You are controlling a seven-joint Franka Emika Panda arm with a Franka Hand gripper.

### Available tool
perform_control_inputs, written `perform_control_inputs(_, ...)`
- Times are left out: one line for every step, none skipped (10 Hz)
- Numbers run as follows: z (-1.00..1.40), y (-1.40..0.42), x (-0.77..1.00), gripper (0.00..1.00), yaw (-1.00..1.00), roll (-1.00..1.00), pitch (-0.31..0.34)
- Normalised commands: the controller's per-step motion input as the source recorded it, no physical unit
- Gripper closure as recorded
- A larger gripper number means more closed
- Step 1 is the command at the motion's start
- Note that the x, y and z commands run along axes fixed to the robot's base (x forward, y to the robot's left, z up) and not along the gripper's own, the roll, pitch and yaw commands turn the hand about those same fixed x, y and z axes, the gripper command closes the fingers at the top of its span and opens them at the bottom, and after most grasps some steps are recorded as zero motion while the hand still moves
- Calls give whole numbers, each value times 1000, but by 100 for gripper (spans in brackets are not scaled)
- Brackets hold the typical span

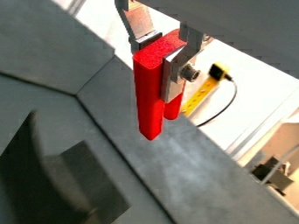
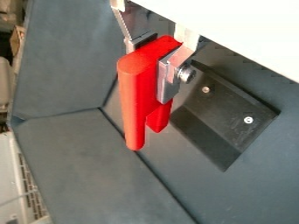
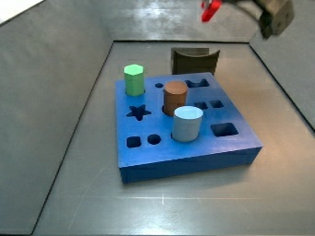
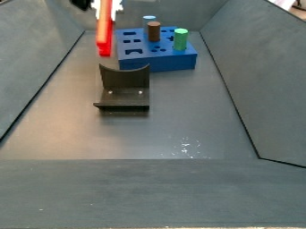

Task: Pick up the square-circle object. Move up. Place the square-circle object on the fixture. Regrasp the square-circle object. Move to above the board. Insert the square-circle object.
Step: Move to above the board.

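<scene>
My gripper (image 1: pixel 163 48) is shut on the square-circle object (image 1: pixel 149 87), a bright red peg that hangs down lengthwise from between the silver fingers (image 1: pixel 181 66). Both wrist views show the grip near the peg's top end (image 2: pixel 140 92), with the gripper (image 2: pixel 158 54) round it. In a side view the peg (image 4: pixel 104 27) is held in the air above the dark fixture (image 4: pixel 124 85), apart from it. The fixture also shows beneath the peg in a wrist view (image 2: pixel 222 118). The blue board (image 3: pixel 185 129) lies in front of the fixture (image 3: pixel 194 61); the peg (image 3: pixel 211 9) is high above them.
On the board stand a green hexagonal peg (image 3: pixel 134 78), a brown cylinder (image 3: pixel 175 95) and a pale cylinder (image 3: pixel 187 123). Sloping grey walls (image 4: pixel 48 80) enclose the floor. A yellow item with a cable (image 1: pixel 216 79) lies outside the enclosure.
</scene>
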Motion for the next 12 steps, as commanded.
perform_control_inputs(1000, -45, 39, 100, -124, 27, 109)
perform_control_inputs(1000, -43, 33, 100, -88, 16, 142)
perform_control_inputs(1000, -44, 26, 100, -37, 1, 176)
perform_control_inputs(1000, -43, 28, 100, -12, -10, 185)
perform_control_inputs(1000, -43, 30, 100, 40, -19, 206)
perform_control_inputs(978, -47, 35, 100, 72, -26, 215)
perform_control_inputs(747, -38, 39, 100, 113, -25, 216)
perform_control_inputs(631, -36, 38, 100, 131, -25, 204)
perform_control_inputs(393, -30, 31, 100, 163, -24, 173)
perform_control_inputs(217, -25, 25, 100, 176, -28, 144)
perform_control_inputs(68, -1000, -680, 100, -59, -1000, 79)
perform_control_inputs(72, -1000, -679, 100, -60, -1000, 72)
